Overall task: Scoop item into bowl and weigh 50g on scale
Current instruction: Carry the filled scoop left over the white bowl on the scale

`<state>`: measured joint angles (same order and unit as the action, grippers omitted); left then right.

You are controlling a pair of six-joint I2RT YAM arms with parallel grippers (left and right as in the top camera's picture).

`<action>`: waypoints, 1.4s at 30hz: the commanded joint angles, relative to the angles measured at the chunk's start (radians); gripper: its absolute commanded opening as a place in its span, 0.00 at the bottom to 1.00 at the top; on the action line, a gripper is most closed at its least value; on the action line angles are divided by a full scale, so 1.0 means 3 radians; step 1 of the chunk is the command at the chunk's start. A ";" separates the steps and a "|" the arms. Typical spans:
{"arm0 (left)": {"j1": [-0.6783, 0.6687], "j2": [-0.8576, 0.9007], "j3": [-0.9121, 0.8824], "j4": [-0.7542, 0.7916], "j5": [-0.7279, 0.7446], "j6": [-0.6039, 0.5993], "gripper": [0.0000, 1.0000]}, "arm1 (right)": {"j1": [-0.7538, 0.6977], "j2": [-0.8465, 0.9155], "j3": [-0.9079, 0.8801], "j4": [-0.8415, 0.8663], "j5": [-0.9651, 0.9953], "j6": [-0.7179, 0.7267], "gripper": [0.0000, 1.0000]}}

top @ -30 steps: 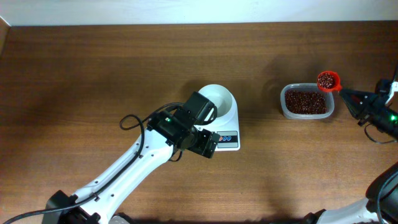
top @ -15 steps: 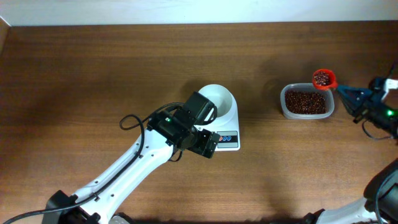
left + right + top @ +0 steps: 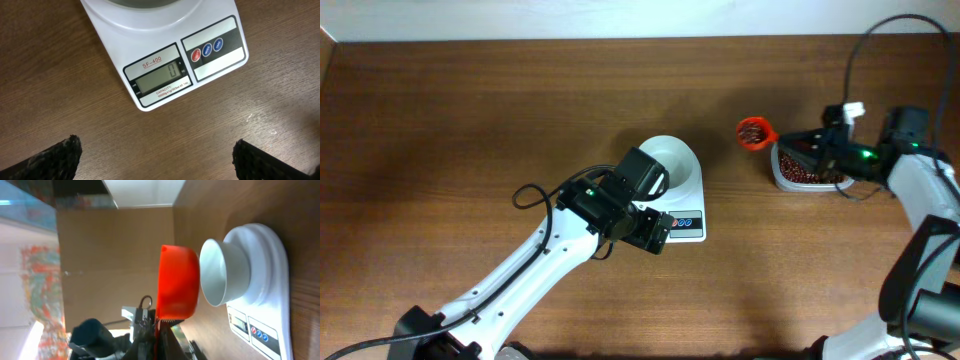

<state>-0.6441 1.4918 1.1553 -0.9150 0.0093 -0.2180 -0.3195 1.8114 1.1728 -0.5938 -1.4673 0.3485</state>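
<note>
The white bowl (image 3: 676, 158) stands on the white scale (image 3: 692, 192) at mid-table. My left gripper (image 3: 654, 232) hovers over the scale's front, open, with nothing between its fingers (image 3: 56, 160). In the left wrist view the scale (image 3: 165, 55) shows 0 on its display. My right gripper (image 3: 812, 150) is shut on the handle of an orange scoop (image 3: 755, 132) filled with dark red-brown beans (image 3: 752, 128). The scoop hangs between the clear container and the bowl. In the right wrist view the scoop (image 3: 177, 282) is just short of the bowl (image 3: 222, 272).
A clear plastic container (image 3: 790, 180) holding more beans sits under my right gripper, partly hidden by it. The left arm (image 3: 520, 275) stretches from the near edge to the scale. A black cable (image 3: 880, 30) loops above the right arm.
The right arm has swung left, carrying the filled scoop from the container's far right corner past the container toward the bowl. The left arm has not moved.
</note>
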 commanded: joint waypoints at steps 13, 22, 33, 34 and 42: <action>-0.0013 -0.0055 -0.0031 0.0008 -0.0032 -0.0015 0.99 | 0.1157 0.0031 -0.0036 0.0891 0.0830 0.0955 0.04; -0.0013 -0.0055 -0.0031 0.0009 -0.0032 -0.0015 0.99 | 0.1418 0.0031 -0.0036 0.1137 0.1423 0.0949 0.04; -0.0013 -0.0055 -0.0031 0.0009 -0.0032 -0.0015 0.99 | 0.1567 -0.0083 0.0058 0.1217 0.1536 0.0683 0.04; -0.0013 -0.0055 -0.0031 0.0008 -0.0032 -0.0015 0.99 | 0.1567 -0.0112 0.0080 0.1208 0.1546 0.0683 0.04; -0.0013 -0.0055 -0.0031 0.0008 -0.0032 -0.0015 0.99 | 0.1570 -0.0221 0.0103 0.1096 0.1680 0.0378 0.04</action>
<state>-0.6441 1.4918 1.1553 -0.9150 0.0093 -0.2176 0.1478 1.7771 1.1740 -0.2562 -0.9798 0.5289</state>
